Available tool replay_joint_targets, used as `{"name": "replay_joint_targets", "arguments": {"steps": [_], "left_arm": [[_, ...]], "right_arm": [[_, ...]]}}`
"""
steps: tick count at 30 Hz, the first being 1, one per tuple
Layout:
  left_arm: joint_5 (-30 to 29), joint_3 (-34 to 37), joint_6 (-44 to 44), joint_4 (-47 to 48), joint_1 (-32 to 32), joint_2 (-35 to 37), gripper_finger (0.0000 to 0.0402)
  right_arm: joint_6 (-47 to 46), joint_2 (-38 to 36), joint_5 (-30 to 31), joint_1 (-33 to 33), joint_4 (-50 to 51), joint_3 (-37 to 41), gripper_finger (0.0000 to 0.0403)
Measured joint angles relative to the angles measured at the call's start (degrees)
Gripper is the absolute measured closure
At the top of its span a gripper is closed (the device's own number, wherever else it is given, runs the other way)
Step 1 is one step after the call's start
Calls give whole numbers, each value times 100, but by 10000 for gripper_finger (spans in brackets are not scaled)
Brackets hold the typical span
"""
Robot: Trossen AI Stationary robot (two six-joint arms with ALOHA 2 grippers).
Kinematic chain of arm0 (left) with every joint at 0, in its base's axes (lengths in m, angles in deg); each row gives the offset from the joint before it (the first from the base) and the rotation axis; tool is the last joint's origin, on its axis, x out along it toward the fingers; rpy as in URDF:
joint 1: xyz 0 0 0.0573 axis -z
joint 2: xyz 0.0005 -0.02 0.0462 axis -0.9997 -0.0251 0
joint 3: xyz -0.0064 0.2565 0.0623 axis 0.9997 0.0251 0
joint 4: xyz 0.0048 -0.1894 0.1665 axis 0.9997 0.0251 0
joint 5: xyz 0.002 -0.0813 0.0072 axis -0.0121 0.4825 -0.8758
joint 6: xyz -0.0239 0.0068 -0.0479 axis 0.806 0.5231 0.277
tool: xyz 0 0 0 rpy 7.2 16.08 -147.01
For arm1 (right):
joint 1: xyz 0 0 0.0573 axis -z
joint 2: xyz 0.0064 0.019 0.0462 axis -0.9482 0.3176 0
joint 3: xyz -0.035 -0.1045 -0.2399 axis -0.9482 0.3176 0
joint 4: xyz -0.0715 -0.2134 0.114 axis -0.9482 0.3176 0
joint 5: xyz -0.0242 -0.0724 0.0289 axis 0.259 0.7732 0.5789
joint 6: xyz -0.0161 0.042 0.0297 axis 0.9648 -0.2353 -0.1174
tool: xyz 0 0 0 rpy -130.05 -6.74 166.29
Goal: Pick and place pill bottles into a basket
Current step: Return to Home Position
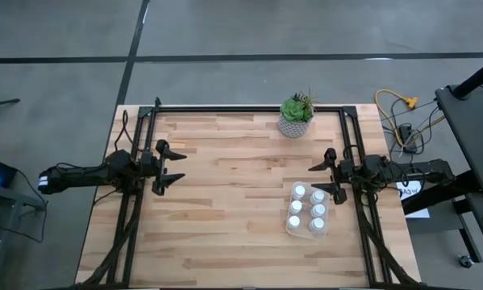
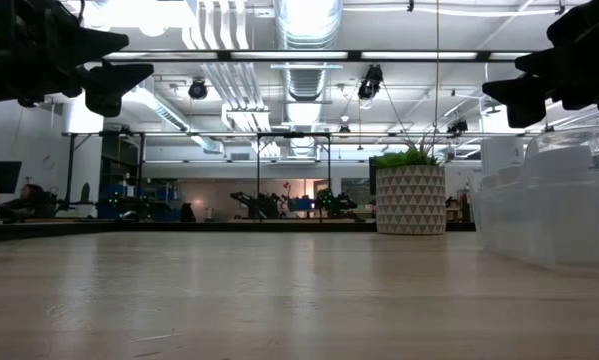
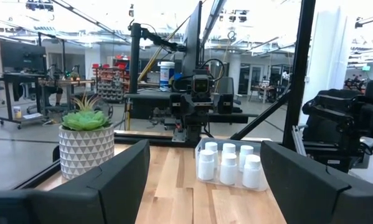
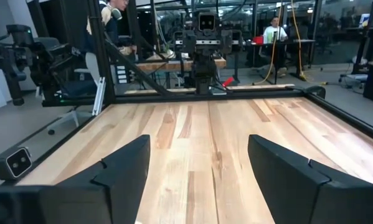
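Note:
Several small white pill bottles [image 1: 306, 210] with round caps stand upright in two rows inside the clear rectangular basket [image 1: 289, 229] on the right half of the wooden table; they also show in the left wrist view [image 3: 228, 165]. My left gripper [image 1: 176, 167] hangs open at the table's left side, pointing level toward the right, well clear of the wood. My right gripper [image 1: 317, 179] hangs open at the right side, pointing left, just beside and above the basket's far end. Both have nothing between their fingers.
A pale patterned pot with a green plant [image 1: 295, 118] stands at the table's far edge, right of the middle. A black frame [image 1: 249, 109] runs along the far and side edges. Bare wood [image 1: 225, 201] lies between the grippers. A person [image 4: 274, 30] sits beyond the table.

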Motion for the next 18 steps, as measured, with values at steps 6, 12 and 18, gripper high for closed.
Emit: {"name": "replay_joint_targets", "arguments": {"steps": [6, 12, 18], "left_arm": [[0, 0, 0, -7, 0, 2, 114], [0, 0, 0, -9, 0, -1, 114], [0, 0, 0, 3, 2, 2, 114]], "right_arm": [[-6, 0, 0, 0, 0, 0, 136], [-7, 0, 0, 0, -2, 0, 139], [-3, 0, 0, 0, -2, 0, 147]]}}
